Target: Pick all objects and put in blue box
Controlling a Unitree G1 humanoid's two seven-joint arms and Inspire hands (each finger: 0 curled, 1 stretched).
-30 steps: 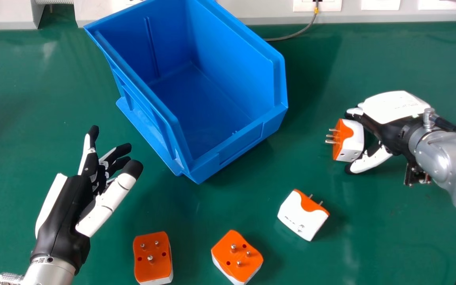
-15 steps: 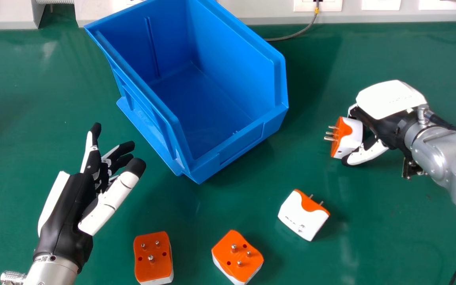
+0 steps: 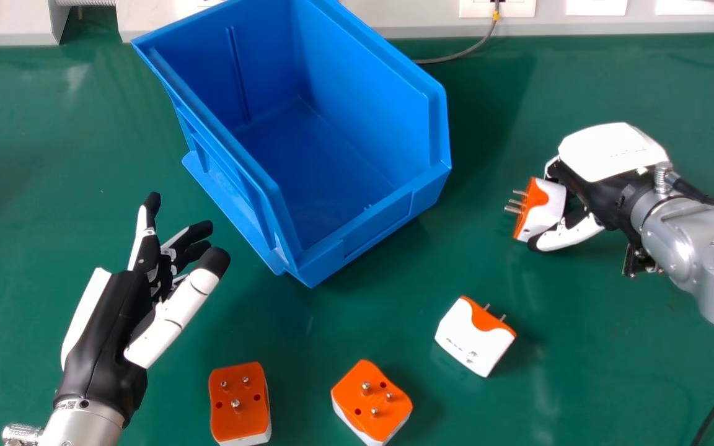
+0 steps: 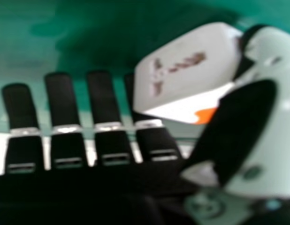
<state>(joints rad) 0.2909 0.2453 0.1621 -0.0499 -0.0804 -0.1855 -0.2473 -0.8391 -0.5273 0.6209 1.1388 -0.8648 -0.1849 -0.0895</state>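
Behind the green table (image 3: pixel 84 155), a pale wall strip (image 3: pixel 617 26) is seen. 1 plug adapter (image 3: pixel 546 214), white with an orange pin face, is pinched by the right robot hand (image 3: pixel 611 152), pins aimed leftward from it, towards the blue box (image 3: pixel 377 228). 3 more adapters (image 3: pixel 476 337) are left lying at the front of the table.

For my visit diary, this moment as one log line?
right hand: holding plug adapter | blue box: empty | three adapters: on table
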